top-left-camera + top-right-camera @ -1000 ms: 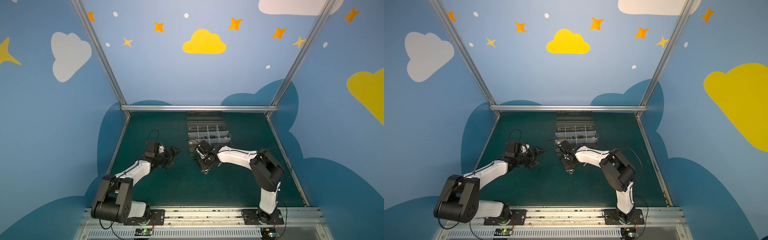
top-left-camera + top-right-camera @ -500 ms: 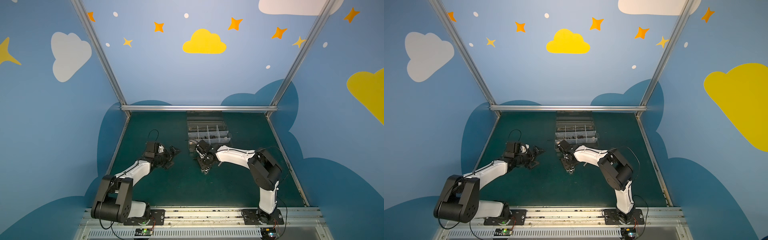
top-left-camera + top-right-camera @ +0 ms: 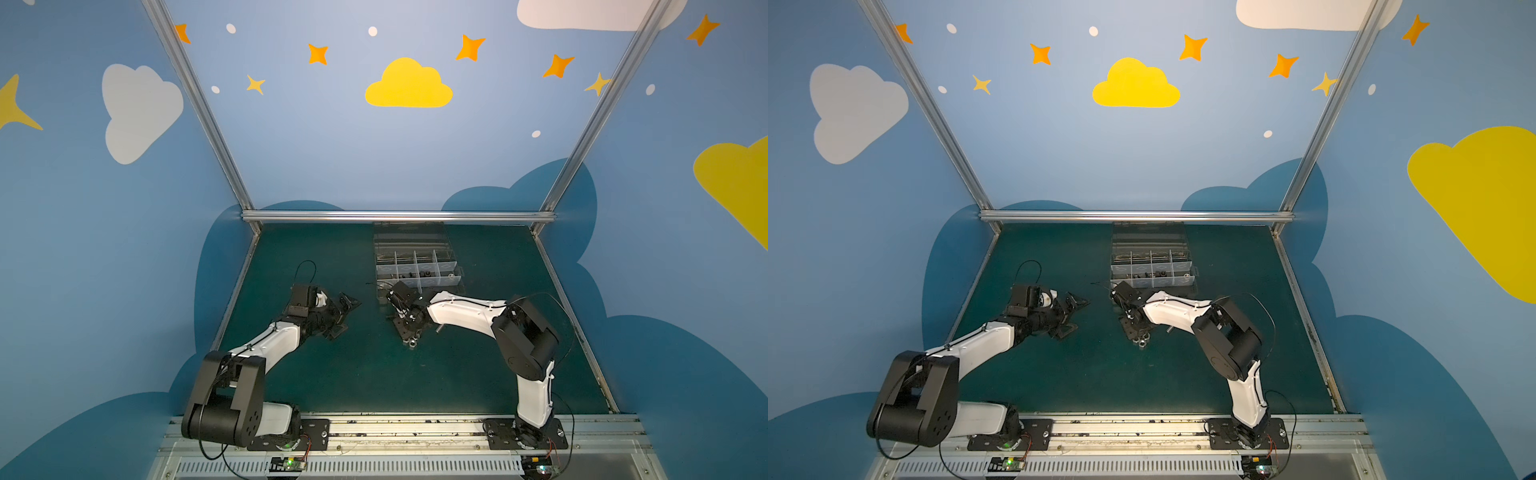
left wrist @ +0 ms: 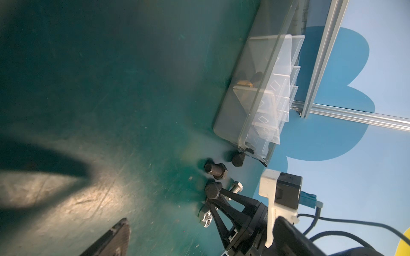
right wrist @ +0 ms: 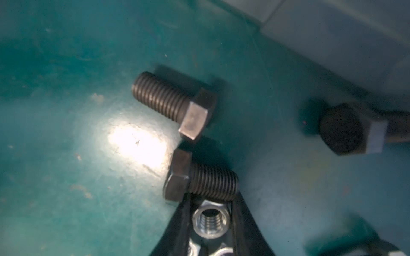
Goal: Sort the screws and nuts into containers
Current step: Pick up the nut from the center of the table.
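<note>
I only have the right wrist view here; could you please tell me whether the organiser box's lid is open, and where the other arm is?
Observer: In both top views the organiser box has its clear lid lying open behind it, toward the back rail.
Operator: Thank you. And the left tool?
Observer: The left tool stands open, well apart from the right tool.
Operator: Is anything in the box yet?
Observer: In the left wrist view a brass-tinted piece shows through the box's translucent wall. I cannot tell which compartment it is in.
</note>
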`<state>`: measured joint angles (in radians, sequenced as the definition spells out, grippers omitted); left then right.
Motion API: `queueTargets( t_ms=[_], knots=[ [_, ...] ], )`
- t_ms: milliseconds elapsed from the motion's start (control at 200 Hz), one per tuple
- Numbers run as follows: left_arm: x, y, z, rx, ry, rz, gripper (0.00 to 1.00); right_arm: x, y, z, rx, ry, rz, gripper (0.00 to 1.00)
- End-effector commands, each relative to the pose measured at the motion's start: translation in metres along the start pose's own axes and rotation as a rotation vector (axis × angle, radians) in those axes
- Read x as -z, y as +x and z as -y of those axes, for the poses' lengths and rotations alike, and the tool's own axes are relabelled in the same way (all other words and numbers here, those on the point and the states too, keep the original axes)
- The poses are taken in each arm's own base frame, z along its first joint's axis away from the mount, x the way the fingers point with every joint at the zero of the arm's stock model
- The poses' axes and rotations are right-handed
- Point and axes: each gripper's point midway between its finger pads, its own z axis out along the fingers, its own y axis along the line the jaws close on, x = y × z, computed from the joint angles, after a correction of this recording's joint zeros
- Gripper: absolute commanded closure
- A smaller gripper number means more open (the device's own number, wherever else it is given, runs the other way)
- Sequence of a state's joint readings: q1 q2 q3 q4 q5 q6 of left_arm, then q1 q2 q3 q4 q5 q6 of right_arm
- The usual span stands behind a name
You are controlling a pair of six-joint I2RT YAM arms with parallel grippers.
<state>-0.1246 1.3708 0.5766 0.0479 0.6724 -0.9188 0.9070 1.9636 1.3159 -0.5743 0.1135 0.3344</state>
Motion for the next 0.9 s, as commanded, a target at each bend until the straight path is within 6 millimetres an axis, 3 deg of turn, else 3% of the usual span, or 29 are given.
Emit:
queueTargets(
  t_ms=[0, 210, 375, 486, 711, 896],
  knots=[
    [0.004, 0.001, 0.001, -0.019, 0.009, 0.002, 0.00, -0.008, 0.015, -0.002, 0.016, 0.011, -0.063, 0.81],
    [0.006, 0.002, 0.001, -0.020, 0.010, 0.005, 0.00, 0.011, 0.001, 0.003, 0.016, 0.002, -0.005, 0.92],
    [0.007, 0.002, 0.002, -0.020, 0.011, 0.006, 0.00, 0.040, -0.020, 0.008, 0.012, -0.049, 0.068, 0.94],
    [0.007, 0.002, 0.001, -0.019, 0.009, 0.007, 0.00, 0.063, -0.033, 0.021, -0.007, -0.074, 0.114, 0.94],
    [0.008, 0.001, 0.002, -0.019, 0.013, 0.010, 0.00, 0.093, -0.064, 0.091, -0.079, -0.004, 0.204, 0.95],
    [0.009, 0.001, 0.003, -0.019, 0.015, 0.012, 0.00, 0.100, -0.090, 0.162, -0.177, 0.110, 0.243, 0.95]
  ],
)
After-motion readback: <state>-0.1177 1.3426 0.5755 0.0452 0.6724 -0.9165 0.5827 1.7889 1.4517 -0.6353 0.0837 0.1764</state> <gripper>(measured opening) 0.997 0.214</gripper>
